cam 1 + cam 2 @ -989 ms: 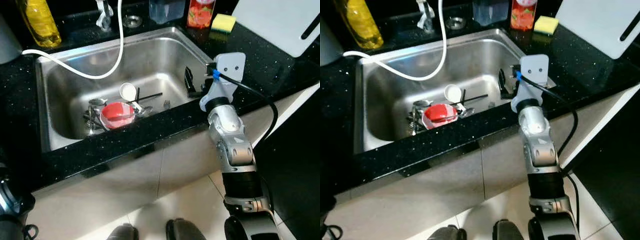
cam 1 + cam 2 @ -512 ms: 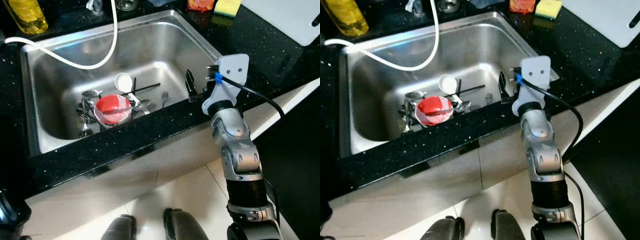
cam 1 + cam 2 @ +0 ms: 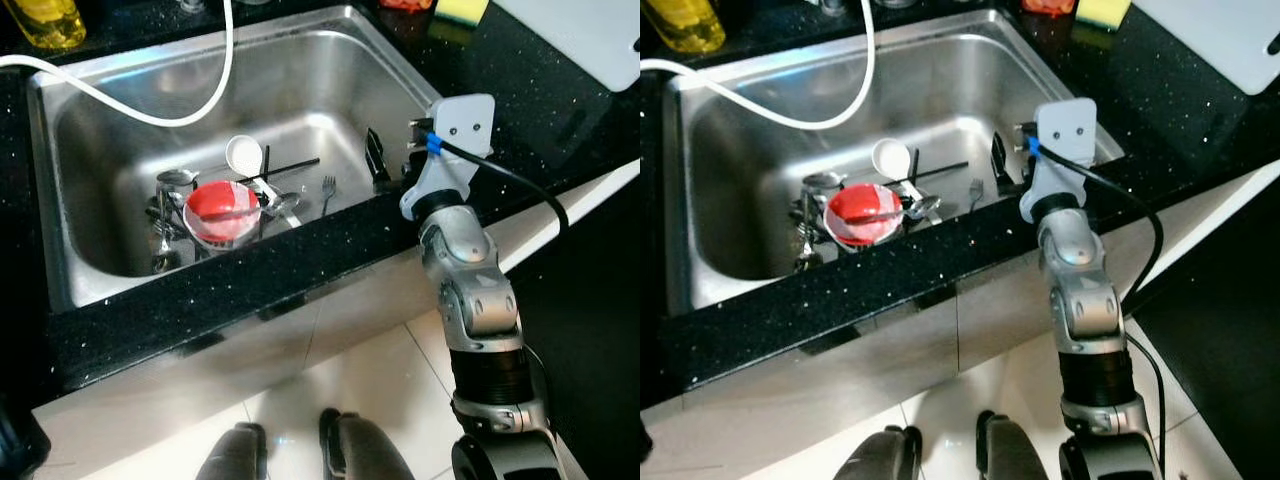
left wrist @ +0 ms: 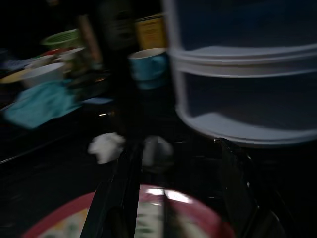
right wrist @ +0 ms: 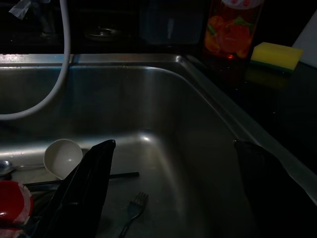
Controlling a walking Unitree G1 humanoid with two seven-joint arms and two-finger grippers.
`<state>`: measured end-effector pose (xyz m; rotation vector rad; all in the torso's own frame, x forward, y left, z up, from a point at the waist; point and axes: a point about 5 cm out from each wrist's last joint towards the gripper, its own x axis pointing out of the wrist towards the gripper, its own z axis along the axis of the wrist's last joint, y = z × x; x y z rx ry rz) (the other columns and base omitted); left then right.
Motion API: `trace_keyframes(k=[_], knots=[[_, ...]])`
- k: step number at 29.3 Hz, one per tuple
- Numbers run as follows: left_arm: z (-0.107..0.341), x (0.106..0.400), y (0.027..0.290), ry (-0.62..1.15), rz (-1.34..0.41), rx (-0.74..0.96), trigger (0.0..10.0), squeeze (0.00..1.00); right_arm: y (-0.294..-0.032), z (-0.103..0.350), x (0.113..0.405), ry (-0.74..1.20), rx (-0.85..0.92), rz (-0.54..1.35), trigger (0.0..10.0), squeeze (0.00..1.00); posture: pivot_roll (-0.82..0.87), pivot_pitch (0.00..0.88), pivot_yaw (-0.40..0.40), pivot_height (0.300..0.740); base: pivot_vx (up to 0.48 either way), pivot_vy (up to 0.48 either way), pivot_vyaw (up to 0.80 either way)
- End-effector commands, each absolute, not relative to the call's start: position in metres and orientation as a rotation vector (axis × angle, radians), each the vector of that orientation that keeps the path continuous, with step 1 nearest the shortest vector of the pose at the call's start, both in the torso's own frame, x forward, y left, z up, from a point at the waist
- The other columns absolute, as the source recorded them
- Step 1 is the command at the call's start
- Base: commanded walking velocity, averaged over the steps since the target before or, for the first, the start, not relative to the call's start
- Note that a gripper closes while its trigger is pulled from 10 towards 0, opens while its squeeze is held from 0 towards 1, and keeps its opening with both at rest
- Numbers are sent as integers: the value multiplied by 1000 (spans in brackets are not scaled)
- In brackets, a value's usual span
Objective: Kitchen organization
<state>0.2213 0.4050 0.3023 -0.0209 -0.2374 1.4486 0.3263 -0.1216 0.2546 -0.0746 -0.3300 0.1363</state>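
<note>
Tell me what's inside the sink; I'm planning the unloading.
In the sink: a red bowl, white ladle, fork, spoons and other utensils. The bowl covers whatever lies beneath.

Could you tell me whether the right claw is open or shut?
Open: the right claw has its two black fingers spread wide apart over the stainless steel sink, gripping nothing.

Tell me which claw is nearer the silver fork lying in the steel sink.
Right. The right claw hangs open over the sink's right end, just beside the silver fork. The left claw is elsewhere, over a red-rimmed plate.
</note>
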Motion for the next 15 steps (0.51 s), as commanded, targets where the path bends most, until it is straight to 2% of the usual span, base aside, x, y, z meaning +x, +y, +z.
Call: trace_keyframes(k=[1, 3, 4, 5, 7, 9, 12, 15], knots=[[298, 214, 408, -215, 1500, -17, 10000, 0, -121, 239, 329, -253, -74, 144, 10000, 0, 27, 237, -24, 740, 0, 0, 0], [292, 211, 410, -189, 1523, -45, 10000, 0, -121, 240, 329, -255, -75, 144, 10000, 0, 23, 235, -27, 740, 0, 0, 0], [273, 209, 415, -109, 1543, -145, 10000, 0, -122, 241, 329, -259, -79, 143, 10000, 0, 14, 231, -24, 740, 0, 0, 0], [273, 209, 415, -109, 1543, -145, 10000, 0, -122, 241, 329, -259, -79, 143, 10000, 0, 14, 231, -24, 740, 0, 0, 0], [256, 218, 417, -20, 1472, -261, 10000, 0, -125, 243, 329, -263, -83, 131, 10000, 0, 7, 233, -19, 740, 0, 0, 0], [254, 220, 418, -6, 1452, -278, 10000, 0, -126, 242, 329, -263, -83, 128, 10000, 0, 7, 233, -19, 740, 0, 0, 0], [250, 240, 413, 23, 1290, -376, 10000, 0, -127, 241, 327, -260, -84, 121, 10000, 0, 3, 233, -13, 740, 0, 0, 0], [251, 244, 412, 26, 1268, -385, 10000, 0, -127, 241, 326, -259, -84, 120, 10000, 0, 2, 236, -10, 740, 0, 0, 0]])
